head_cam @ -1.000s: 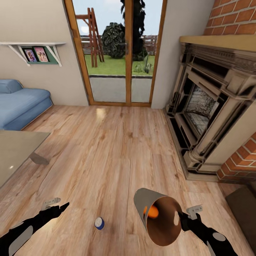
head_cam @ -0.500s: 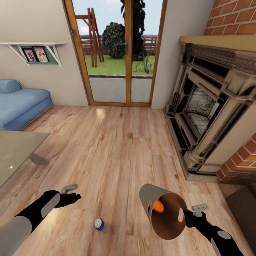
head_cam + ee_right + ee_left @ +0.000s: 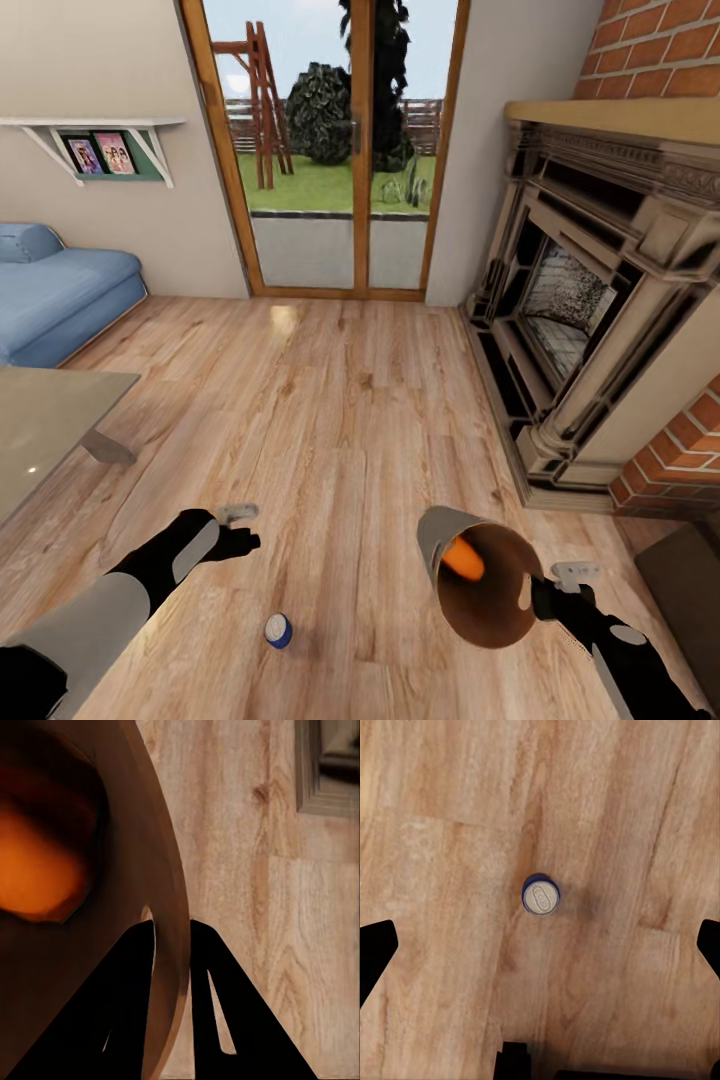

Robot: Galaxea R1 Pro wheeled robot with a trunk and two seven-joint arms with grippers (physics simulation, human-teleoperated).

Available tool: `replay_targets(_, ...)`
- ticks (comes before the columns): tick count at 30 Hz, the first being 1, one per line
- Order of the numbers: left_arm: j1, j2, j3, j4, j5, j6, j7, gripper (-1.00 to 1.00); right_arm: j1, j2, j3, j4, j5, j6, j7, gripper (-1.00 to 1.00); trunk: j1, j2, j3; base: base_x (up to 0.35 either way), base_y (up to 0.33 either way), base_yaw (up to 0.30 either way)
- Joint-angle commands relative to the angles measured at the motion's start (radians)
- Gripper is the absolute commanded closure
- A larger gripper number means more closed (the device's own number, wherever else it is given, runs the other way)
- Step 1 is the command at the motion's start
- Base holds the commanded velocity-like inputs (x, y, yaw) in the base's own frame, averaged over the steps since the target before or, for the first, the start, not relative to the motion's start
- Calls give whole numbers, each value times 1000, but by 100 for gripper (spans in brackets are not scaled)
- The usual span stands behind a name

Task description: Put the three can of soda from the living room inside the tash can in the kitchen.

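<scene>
A dark blue can of soda with a silvery top stands upright on the wood floor near me. In the left wrist view that can sits between the two dark fingertips, well below them. My left gripper hovers open above and beyond the can. My right gripper is shut on the rim of the tash can, which is tipped on its side with its mouth toward me. An orange can of soda lies inside it. In the right wrist view the fingers pinch the bin wall.
A glass-topped low table stands at the left, a blue sofa behind it. An ornate fireplace with brick chimney fills the right side. Glass doors lie ahead. A dark mat lies at the right.
My left arm has swung forward and to the right, over the blue can. My right arm has moved right with the bin, and the orange can has shifted inside it.
</scene>
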Motion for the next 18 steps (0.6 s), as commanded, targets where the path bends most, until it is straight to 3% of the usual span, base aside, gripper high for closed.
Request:
replay_targets(1, 0, -1, 0, 0, 0, -1, 1, -100, -9, 0, 0, -2, -18, 21, 7, 100, 0, 0, 0, 0, 0, 0)
replay_targets(4, -1, -2, 0, 0, -2, -6, 2, -100, -55, -2, -6, -2, -18, 70, -4, 100, 0, 0, 0, 0, 0, 0)
replay_targets(8, -1, -3, 0, -1, -2, -11, 3, -100, -163, -10, -26, 2, -17, 163, -23, 100, 0, 0, 0, 0, 0, 0)
replay_targets(13, -1, -4, -1, -1, -3, -14, 3, -100, -227, -11, -32, 3, -13, 242, -28, 100, 0, 0, 0, 0, 0, 0)
replay_targets(18, -1, -27, -10, -2, -5, -15, 3, -100, -285, -11, -30, 4, -7, 272, -34, 100, 0, 0, 0, 0, 0, 0)
